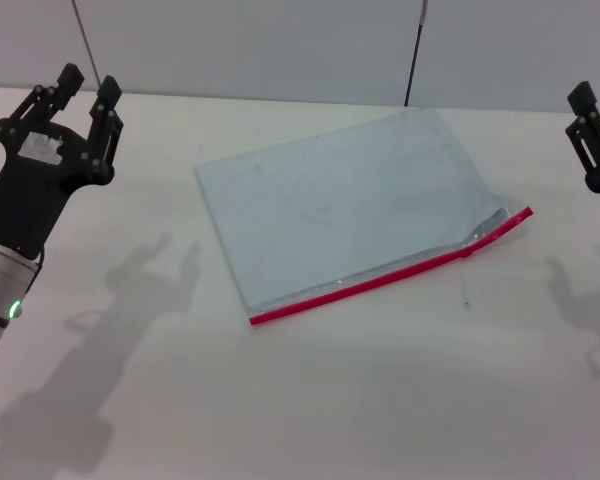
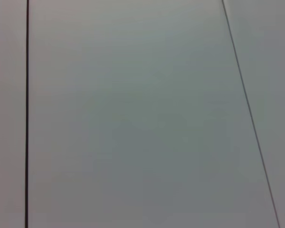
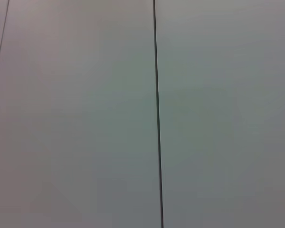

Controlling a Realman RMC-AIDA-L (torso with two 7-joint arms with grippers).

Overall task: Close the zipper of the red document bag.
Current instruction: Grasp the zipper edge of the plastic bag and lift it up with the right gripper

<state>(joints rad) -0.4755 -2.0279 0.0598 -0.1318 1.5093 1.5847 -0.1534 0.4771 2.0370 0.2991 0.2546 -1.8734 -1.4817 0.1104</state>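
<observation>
While both arms hang raised at the sides, the scene lists as follows.

Bench [image 1: 310,400]: plain white surface carrying one item; shadows of both arms fall on it near the left and right edges.

Red document bag [image 1: 350,205]: flat, translucent pale blue-grey pouch, lying skewed near the middle of the bench, towards the far edge; one far corner points at the back wall.

Zipper [image 1: 380,280]: thin bright red strip along the bag's near long edge, running from its near left corner up to its right corner. Near the right end the plastic bulges and the edge looks parted; a small dark spot on the strip there may be the slider, too small to be sure.

Left claw [image 1: 88,88]: raised above the bench's far left corner, fingers spread, holding nothing, well apart from the bag.

Right claw [image 1: 590,130]: at the bench's right edge, raised, only partly in view; fingers partly open.

Wrist views: plain grey wall panels with dark seams only.
</observation>
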